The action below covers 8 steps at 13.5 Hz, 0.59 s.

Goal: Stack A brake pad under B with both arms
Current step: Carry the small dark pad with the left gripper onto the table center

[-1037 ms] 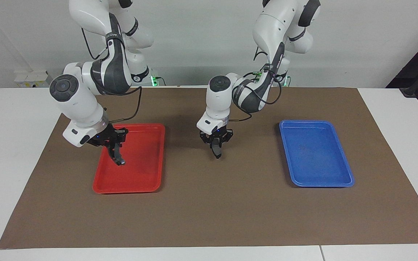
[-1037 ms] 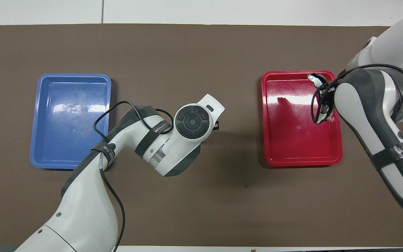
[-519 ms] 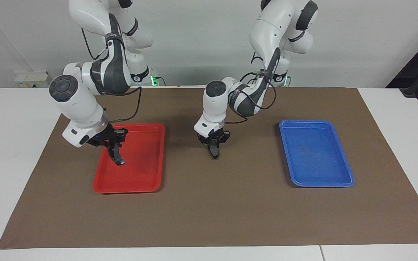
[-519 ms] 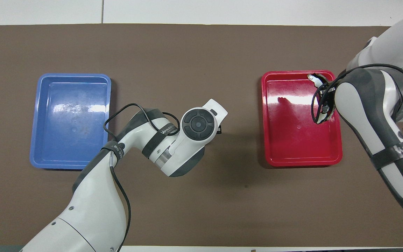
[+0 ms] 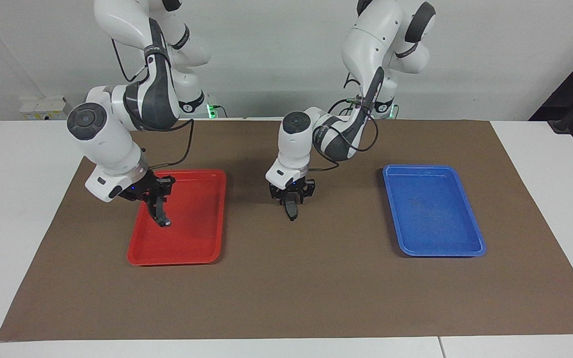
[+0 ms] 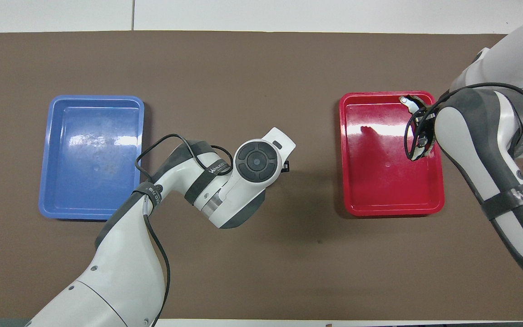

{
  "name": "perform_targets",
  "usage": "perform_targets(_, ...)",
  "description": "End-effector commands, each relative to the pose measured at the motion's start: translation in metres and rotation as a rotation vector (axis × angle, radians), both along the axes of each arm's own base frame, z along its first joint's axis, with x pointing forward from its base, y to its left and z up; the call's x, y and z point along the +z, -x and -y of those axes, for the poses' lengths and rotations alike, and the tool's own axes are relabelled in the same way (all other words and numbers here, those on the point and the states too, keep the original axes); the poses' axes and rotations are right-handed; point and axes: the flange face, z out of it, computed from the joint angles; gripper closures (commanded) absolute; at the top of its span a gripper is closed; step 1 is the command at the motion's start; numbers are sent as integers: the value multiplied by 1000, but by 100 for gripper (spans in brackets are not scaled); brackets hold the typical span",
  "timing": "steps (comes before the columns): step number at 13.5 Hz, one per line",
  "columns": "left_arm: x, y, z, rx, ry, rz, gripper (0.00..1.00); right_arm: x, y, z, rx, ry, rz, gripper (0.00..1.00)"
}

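Note:
A brake pad [image 5: 292,213], short and dark grey, stands on end straight under my left gripper [image 5: 291,201], its low end at the brown mat [image 5: 286,288] between the two trays. In the overhead view the left wrist hides both. B [image 5: 165,222], the longer black curved pad with a pale grey tip, hangs from my right gripper [image 5: 159,213], which is shut on it above the red tray [image 5: 177,258]. From overhead only B's pale end [image 6: 408,102] shows past the right arm.
A blue tray [image 5: 433,251] lies on the mat toward the left arm's end, the red tray [image 6: 391,210] toward the right arm's end. Neither tray has anything lying in it. White table surrounds the mat.
The left gripper has sunk a little and drawn slightly toward the robots, bringing the short pad down to the mat. The right gripper with B has stayed where it was.

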Motion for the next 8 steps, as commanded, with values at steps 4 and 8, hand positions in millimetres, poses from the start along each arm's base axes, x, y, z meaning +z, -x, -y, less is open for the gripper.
perform_targets(4,66,-48,-52,39,-119,-30,0,6,-3,6,19,-4,4,99)
perform_targets(8,157,-73,-147,14,-133,-44,0,18,-3,-24,33,-9,19,99)
